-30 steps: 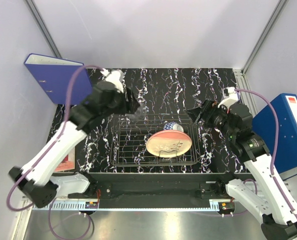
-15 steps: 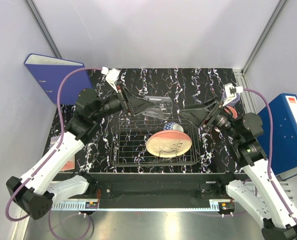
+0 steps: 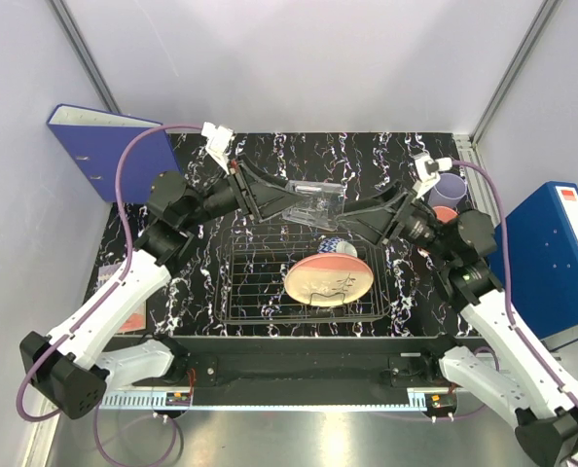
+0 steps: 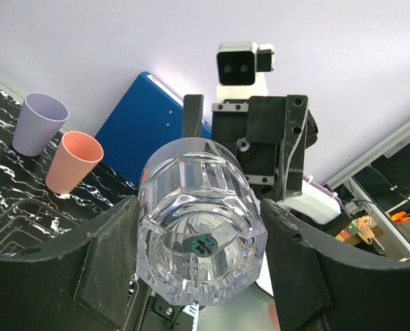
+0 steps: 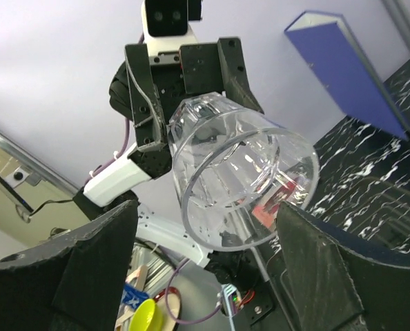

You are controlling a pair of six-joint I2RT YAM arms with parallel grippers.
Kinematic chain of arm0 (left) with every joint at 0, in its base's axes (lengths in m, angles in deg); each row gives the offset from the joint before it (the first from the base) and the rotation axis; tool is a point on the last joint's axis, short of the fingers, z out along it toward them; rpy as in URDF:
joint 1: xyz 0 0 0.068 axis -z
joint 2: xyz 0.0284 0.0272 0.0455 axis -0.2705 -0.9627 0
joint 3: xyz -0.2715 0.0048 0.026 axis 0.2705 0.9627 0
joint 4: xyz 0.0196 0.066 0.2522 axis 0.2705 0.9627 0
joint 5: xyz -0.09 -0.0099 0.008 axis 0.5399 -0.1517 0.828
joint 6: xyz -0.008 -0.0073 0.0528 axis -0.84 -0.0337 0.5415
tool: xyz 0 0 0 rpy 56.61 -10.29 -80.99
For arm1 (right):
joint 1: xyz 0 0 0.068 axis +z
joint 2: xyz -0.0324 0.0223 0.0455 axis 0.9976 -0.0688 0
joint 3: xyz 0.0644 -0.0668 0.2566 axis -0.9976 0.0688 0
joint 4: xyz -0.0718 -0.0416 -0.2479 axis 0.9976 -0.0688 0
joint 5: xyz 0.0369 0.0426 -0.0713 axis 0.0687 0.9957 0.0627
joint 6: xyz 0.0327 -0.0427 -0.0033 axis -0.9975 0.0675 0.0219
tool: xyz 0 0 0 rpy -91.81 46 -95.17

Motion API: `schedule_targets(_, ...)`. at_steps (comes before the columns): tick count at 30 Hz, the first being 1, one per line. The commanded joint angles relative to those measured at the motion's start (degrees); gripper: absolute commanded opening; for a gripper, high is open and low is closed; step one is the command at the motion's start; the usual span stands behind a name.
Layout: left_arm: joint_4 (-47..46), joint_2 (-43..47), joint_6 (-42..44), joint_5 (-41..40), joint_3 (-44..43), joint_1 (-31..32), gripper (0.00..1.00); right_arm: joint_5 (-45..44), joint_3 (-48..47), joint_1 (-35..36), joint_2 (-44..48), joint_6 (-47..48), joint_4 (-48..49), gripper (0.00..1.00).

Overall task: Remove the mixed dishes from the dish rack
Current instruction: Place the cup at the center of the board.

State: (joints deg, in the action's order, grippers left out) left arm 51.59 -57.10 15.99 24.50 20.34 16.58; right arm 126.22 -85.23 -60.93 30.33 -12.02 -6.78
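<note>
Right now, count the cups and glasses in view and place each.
3: lavender cup and pink cup stand at the far right of the table; the clear glass is gripped by the left tool, aloft near the dish rack. More may be hidden.

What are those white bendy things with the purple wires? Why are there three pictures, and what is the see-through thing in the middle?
They are two robot arms with pinching hands called grippers. One picture looks down from above; the other two come from a small camera on each wrist. The left gripper holds a clear glass sideways in the air. The right gripper is open around the glass's mouth, not squeezing it. On the black table sits a wire dish rack with a pink plate and a small patterned bowl in it. A purple cup and a pink cup stand near the table's right edge.
</note>
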Motion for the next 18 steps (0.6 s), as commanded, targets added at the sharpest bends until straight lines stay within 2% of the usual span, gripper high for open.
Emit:
schedule_targets(1,-5.8,-0.4,-1.5,1.6,-0.4,-0.2,0.00,-0.2,-2.7,4.0,-3.0,1.7,3.2,0.87)
schedule_targets(3,-6.3,-0.9,-1.8,1.7,0.1,-0.2,0.00,-0.8,-4.4,6.8,-4.7,2.7,2.4,0.84)
schedule_targets(5,-6.3,-1.0,-1.9,1.9,0.3,-0.1,0.00,-2.1,-5.8,8.5,-7.0,4.4,1.6,0.69)
schedule_targets(6,-6.0,-1.0,-1.8,2.1,0.2,-0.1,0.00,-3.1,-6.1,9.1,-7.3,5.1,-0.4,0.49)
schedule_targets(7,-5.5,-0.8,-1.2,2.3,0.2,-0.1,0.00,-4.9,-6.6,9.8,-7.4,6.5,-1.6,0.12)
schedule_targets(8,-3.5,-0.4,-0.5,2.2,0.1,-0.1,0.00,-6.2,-6.7,9.9,-7.1,7.1,-4.0,0.00)
schedule_targets(10,0.7,1.1,3.3,0.4,-1.1,-0.1,0.02,-10.7,-8.1,9.9,-5.6,9.9,-8.7,0.00)
schedule_targets(12,10.1,3.2,7.2,-2.3,-3.9,-0.1,0.50,-14.9,-10.2,9.9,-4.1,12.8,-19.0,0.00)
schedule_targets(14,19.5,5.1,12.2,-9.5,-5.4,-0.3,0.99,-24.4,-14.6,9.9,-1.6,17.6,-27.9,0.00)
schedule_targets(15,22.0,6.1,13.5,-12.3,-6.5,-0.3,0.99,-28.0,-16.5,9.9,-1.1,18.9,-36.2,0.00)
schedule_targets(16,24.5,8.1,15.3,-15.1,-7.0,-0.3,0.99,-36.0,-20.9,9.8,-0.9,20.7,-41.1,0.00)
schedule_targets(17,29.4,8.7,15.8,-21.6,-7.6,-0.4,0.99,-40.3,-23.2,9.8,-1.2,21.4,-50.7,0.00)
schedule_targets(18,31.9,9.1,16.3,-24.7,-8.8,-0.4,0.99,-43.9,-25.4,9.8,-1.6,21.7,-55.2,0.00)
